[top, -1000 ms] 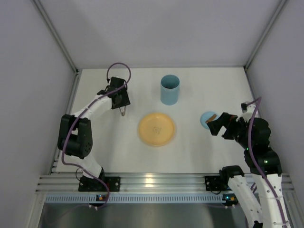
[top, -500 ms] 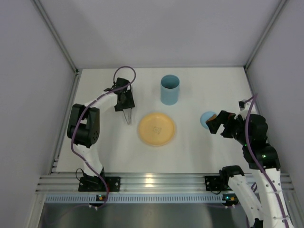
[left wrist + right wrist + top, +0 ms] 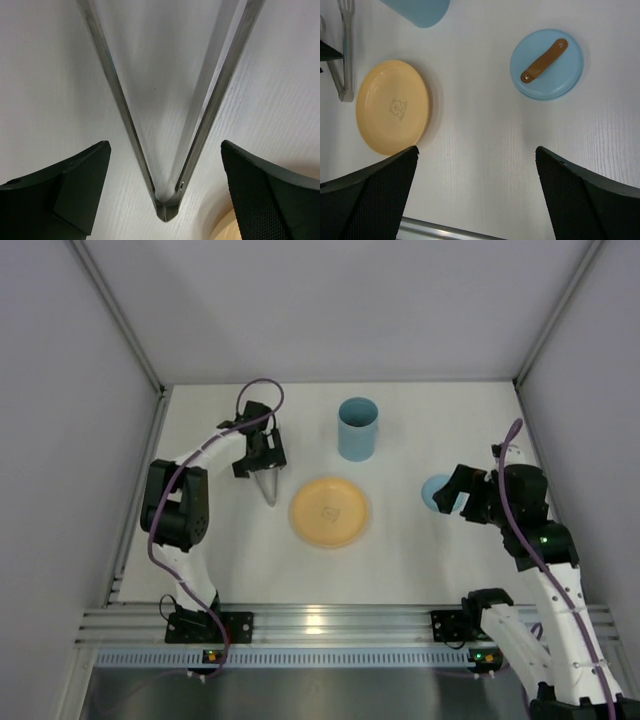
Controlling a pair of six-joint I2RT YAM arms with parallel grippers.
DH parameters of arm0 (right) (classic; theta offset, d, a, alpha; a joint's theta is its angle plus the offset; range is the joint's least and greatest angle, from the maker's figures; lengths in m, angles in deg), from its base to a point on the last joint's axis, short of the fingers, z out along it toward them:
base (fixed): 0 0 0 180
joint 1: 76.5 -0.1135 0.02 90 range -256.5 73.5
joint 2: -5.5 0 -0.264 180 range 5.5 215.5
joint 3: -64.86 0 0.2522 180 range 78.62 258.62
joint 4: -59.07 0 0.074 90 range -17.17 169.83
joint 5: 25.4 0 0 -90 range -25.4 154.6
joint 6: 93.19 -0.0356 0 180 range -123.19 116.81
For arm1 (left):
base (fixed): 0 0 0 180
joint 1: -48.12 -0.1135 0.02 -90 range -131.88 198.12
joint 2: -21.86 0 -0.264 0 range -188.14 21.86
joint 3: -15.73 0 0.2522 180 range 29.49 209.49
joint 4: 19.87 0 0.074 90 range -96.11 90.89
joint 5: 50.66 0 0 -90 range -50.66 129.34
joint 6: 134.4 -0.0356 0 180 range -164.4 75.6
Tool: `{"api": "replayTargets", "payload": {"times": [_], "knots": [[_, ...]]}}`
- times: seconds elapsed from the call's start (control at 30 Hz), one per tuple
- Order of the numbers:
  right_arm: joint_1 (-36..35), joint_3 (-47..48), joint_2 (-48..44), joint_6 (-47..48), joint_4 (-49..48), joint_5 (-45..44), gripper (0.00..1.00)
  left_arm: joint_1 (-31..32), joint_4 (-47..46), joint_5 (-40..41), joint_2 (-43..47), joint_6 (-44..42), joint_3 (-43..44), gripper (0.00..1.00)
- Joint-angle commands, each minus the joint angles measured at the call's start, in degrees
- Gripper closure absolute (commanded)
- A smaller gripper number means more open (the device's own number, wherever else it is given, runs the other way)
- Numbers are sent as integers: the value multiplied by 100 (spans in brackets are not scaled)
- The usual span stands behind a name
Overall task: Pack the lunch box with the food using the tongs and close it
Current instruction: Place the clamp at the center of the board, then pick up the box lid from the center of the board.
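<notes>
L claw [image 3: 164, 146] has just let go. A sec ago it was pinching the tongs [image 3: 166, 206] and setting them down. Now its fingers stand wide apart, one on either side, touching neither arm of the tongs. The tongs lie flat on the worktop [image 3: 230, 550], hinge end just beside the left rim of the yellow-orange plate [image 3: 330, 512], open ends running back under the claw.

R arm has shifted as well. R claw [image 3: 452, 496] hangs over the light-blue lid [image 3: 546, 63], fingers spread, gripping nothing, no contact w/ the lid that I can see. The lid lies flat, brown tab up.

What it means for you:
- The plate is bare, and there's no food in sight on it or on the worktop.
- The lunch box [image 3: 357, 428] stands upright & uncovered beyond the plate, well apart from the lid. Can't see inside it from here.
- My read: packing is prob. done and the tongs are parked for good, so only the closing is left.
- Next job looks like R claw's: come down on the lid, likely by the tab, carry it across to the box and seat it square on the rim.
- Keep L arm clear of that path.
</notes>
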Motion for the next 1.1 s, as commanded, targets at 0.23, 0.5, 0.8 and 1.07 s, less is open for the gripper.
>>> {"api": "replayTargets", "payload": {"times": [0.23,0.5,0.8,1.07], "knots": [[79,663,1813,-429,-898,-791,2,823,539,-590,3135,-234,-296,3],[71,1551,3868,-807,-1091,-1679,23,1352,584,-772,5176,-569,-1492,1],[53,2123,4987,-1281,-1003,-2022,40,1352,171,-678,5318,-683,-2152,1],[-289,1657,5075,-1686,-1056,-2365,48,1361,83,-572,5291,-691,-2389,2]]}}
